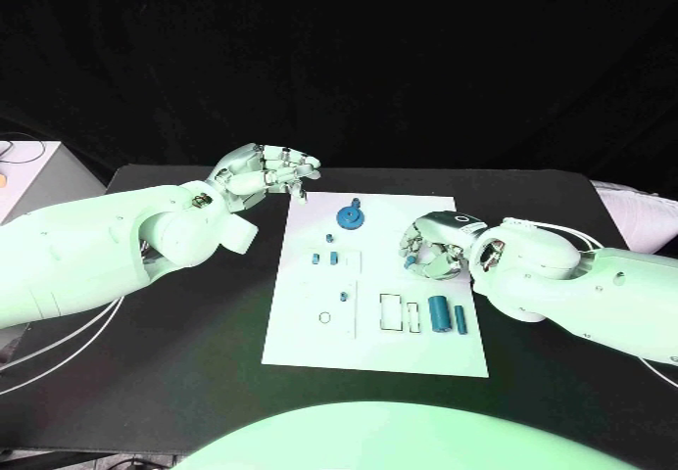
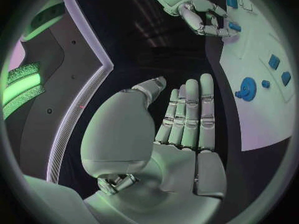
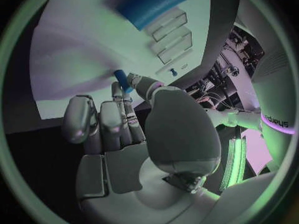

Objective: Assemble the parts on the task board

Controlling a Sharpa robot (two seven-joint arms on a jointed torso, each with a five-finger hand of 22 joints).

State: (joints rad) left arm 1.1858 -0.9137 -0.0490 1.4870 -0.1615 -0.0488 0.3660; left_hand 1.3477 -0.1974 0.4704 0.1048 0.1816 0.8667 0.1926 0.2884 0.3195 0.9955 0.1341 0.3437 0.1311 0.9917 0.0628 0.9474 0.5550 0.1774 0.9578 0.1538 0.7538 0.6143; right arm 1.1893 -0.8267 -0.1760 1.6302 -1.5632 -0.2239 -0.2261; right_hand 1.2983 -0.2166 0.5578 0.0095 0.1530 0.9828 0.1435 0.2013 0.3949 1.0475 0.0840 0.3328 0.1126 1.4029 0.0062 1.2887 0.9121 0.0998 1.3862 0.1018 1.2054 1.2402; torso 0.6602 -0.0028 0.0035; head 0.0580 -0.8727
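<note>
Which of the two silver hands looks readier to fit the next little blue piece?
The right hand: it hovers over the white task board and already pinches a small blue part. The left hand sits empty beyond the board's far corner.

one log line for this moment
left hand: open, off board | right hand: pinching small blue part over task board

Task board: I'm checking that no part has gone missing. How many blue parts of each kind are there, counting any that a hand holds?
Gear wheel: 1
Large cylinders: 2
Small pieces lying on the task board: 4
Held piece, pinched by the right hand: 1
Total: 8
</note>
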